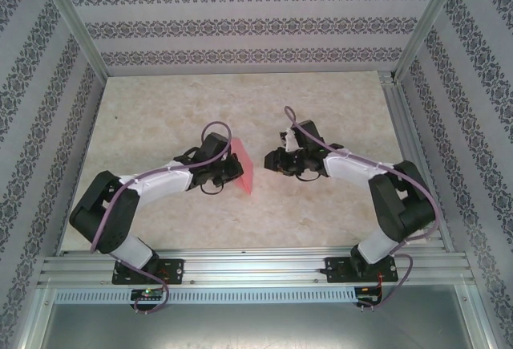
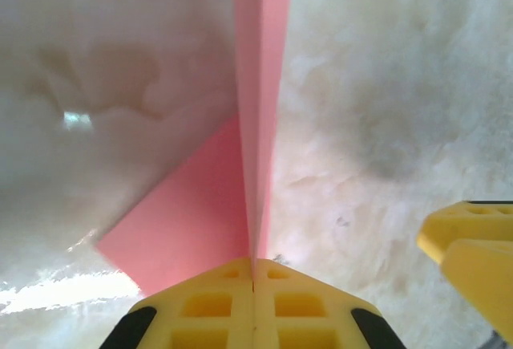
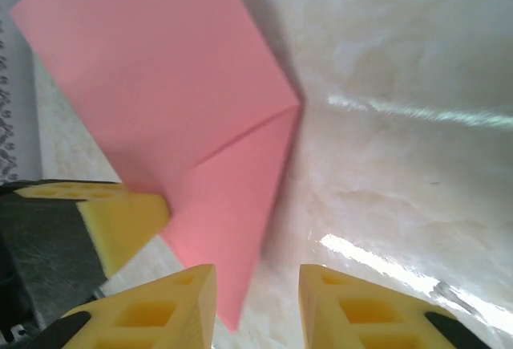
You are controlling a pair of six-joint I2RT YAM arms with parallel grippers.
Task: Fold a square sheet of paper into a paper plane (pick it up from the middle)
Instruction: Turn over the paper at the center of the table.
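Arms of a two-armed robot meet at the middle of a pale marbled table [image 1: 240, 100], seen from above. The left gripper [image 1: 224, 171] is clamped shut on the square sheet of paper [image 1: 242, 171], pink-red and already folded. Its long axis runs from far to near, leaning slightly right, with a narrow tip at the near end. The left side of the paper is hidden under the gripper. The right gripper [image 1: 271, 160] sits just right of the paper; how wide it stands is hard to make out from this height.

From the left wrist, the left gripper [image 2: 254, 262] has its yellow fingers [image 2: 208, 305] pressed together on the paper's fold. The square sheet of paper [image 2: 192, 221] rises straight away from the camera as a thin ridge, cut off at the top edge, with one flap spreading to the left. The right gripper's yellow finger [image 2: 469, 245] juts in at the right, cropped.

From the right wrist, the right gripper [image 3: 256, 285] stands partly open, with nothing gripped. The square sheet of paper [image 3: 160, 76] lies ahead, one diagonal crease showing, its lower tip reaching the edge of the gap; contact there cannot be told. The left gripper's finger [image 3: 120, 221] meets the paper's left edge.
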